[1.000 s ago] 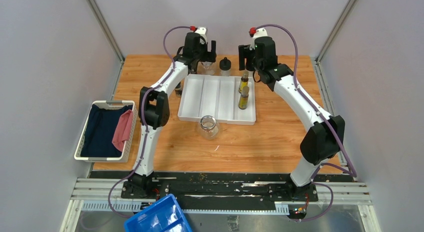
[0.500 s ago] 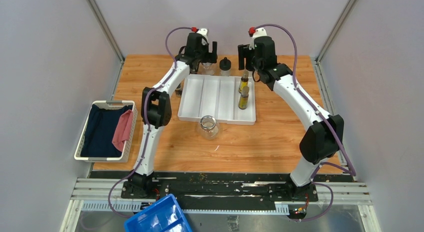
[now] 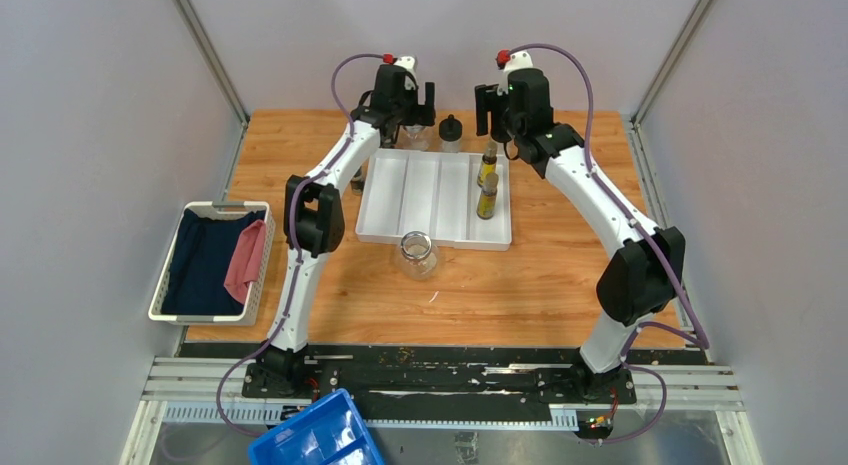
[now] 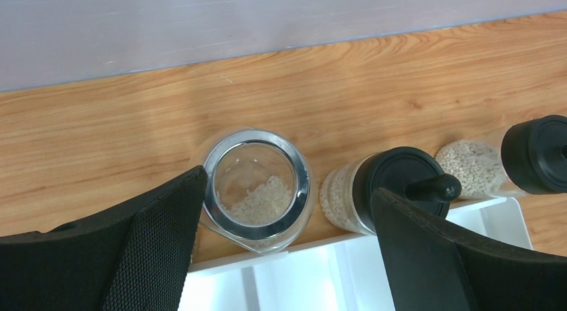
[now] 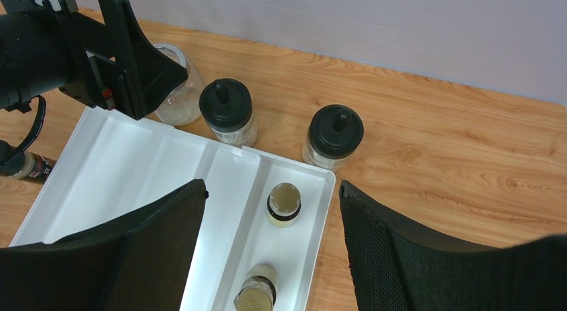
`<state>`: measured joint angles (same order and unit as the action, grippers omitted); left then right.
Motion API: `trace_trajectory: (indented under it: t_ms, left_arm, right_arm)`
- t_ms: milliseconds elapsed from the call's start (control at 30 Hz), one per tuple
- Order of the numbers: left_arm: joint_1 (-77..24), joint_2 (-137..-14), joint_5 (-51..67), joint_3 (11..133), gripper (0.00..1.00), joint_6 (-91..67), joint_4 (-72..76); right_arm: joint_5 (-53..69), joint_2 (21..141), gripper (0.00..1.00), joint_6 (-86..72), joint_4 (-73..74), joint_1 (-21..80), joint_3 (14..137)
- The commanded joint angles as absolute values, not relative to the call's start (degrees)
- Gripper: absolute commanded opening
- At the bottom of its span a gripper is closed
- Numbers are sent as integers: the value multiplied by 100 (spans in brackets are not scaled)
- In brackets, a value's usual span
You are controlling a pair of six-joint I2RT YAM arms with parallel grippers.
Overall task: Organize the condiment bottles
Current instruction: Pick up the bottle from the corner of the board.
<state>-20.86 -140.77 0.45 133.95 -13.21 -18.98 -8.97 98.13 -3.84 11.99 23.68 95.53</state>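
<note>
My left gripper point(image 3: 407, 115) is open and empty above an open clear glass jar point(image 4: 257, 187) with a few white grains, behind the white tray point(image 3: 400, 200). The jar lies between its fingers in the left wrist view, near the left finger point(image 4: 147, 251). Two round black-capped bottles point(image 4: 398, 190) point(image 4: 541, 154) stand right of the jar. My right gripper point(image 3: 495, 117) is open and empty above the tray's right compartment, which holds two slim amber oil bottles point(image 5: 284, 204) point(image 5: 257, 294). A second glass jar point(image 3: 417, 255) stands in front of the tray. One tiny dark shaker point(image 5: 27, 167) lies left of the tray.
A white basket point(image 3: 170, 275) with dark and pink cloths sits at the table's left edge. A blue bin point(image 3: 315, 435) sits below the arm bases. The tray's other compartments point(image 5: 134, 157) hold nothing. Grey walls close in the back and sides.
The left gripper has shifted slightly right over the back jar. The right gripper has edged slightly toward the back. Nothing was taken hold of or let go.
</note>
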Motion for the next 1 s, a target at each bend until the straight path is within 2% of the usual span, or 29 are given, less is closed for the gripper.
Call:
trace_trajectory:
  t_ms: [0, 367, 967]
  left_arm:
    - [-2192, -14080, 127, 13620, 100, -1250, -1848]
    - [-2584, -13887, 327, 13852, 100, -546, -2035]
    - [-2848, -14108, 705, 13866, 100, -490, -2258]
  right_arm:
    - [-854, 9905, 77, -311, 1206, 2288, 9780]
    - [-793, 9867, 77, -329, 1226, 2262, 9791]
    - [-749, 9818, 77, -338, 1177, 2215, 9680]
